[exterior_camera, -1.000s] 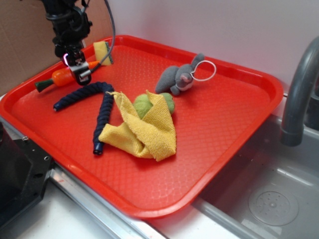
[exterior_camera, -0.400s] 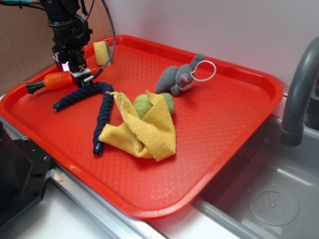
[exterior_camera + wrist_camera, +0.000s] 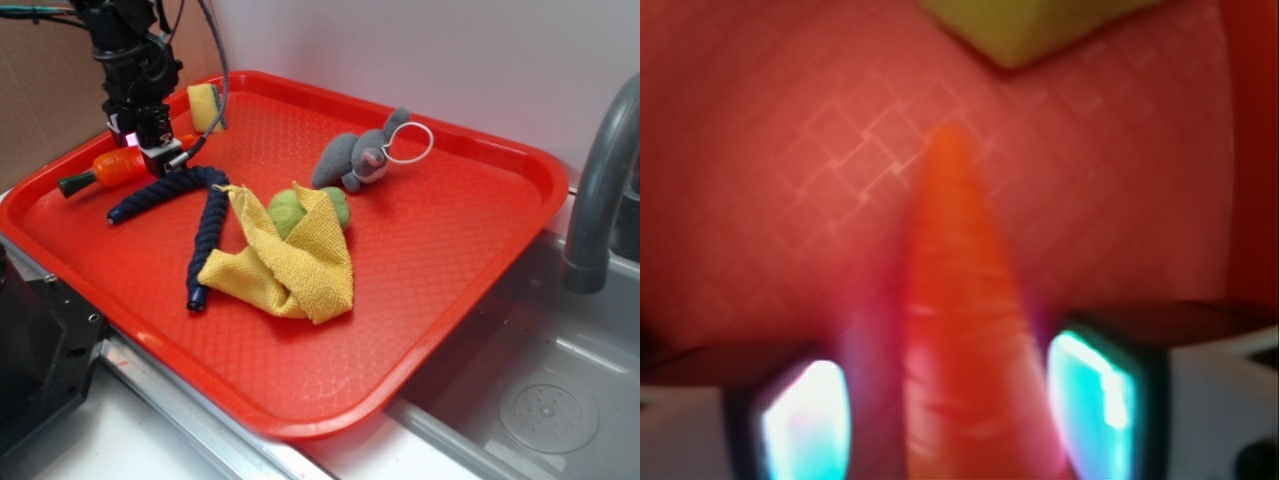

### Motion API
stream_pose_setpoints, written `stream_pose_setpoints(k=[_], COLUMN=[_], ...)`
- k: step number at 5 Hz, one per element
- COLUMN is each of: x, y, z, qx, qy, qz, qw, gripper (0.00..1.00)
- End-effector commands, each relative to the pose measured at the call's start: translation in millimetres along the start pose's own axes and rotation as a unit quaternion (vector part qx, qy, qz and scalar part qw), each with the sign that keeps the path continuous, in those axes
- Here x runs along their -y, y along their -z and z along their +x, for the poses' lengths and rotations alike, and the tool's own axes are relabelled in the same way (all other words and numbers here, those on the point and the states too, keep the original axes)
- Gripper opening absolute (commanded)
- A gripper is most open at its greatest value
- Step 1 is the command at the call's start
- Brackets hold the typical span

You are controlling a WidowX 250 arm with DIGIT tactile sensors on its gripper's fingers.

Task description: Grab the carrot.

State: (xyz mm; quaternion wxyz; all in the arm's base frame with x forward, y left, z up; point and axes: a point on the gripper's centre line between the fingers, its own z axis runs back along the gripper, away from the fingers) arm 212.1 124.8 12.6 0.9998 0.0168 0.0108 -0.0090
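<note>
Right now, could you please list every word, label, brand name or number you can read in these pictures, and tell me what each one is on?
None: no readable text shows in either view.
The red plastic tray, orange toy carrot, yellow folded cloth and grey plush mouse bear no print.
The wrist view is too blurred to tell.

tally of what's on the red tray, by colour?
Orange: 1, carrot
Dark blue: 1, rope
Yellow: 2, cloth, sponge
Green: 1, ball-like thing under the cloth
Grey: 1, plush toy
Total: 6
</note>
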Motion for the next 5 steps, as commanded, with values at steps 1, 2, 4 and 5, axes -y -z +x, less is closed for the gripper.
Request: stream_pose_setpoints(k=[1,2,4,5], x=[14,30,49,44], y=[-46,-63,-138,-153], z=[-5,-3,25,23], qx=[0.002,-0.002,0.015,0.018], qy=[-0.054,-0.065,-0.185,-0.220], qz=[0.000,-0.002,0.002,0.009], qw=[0.999,0.998,0.983,0.975], gripper=[0.00,0.00,0.00,0.00])
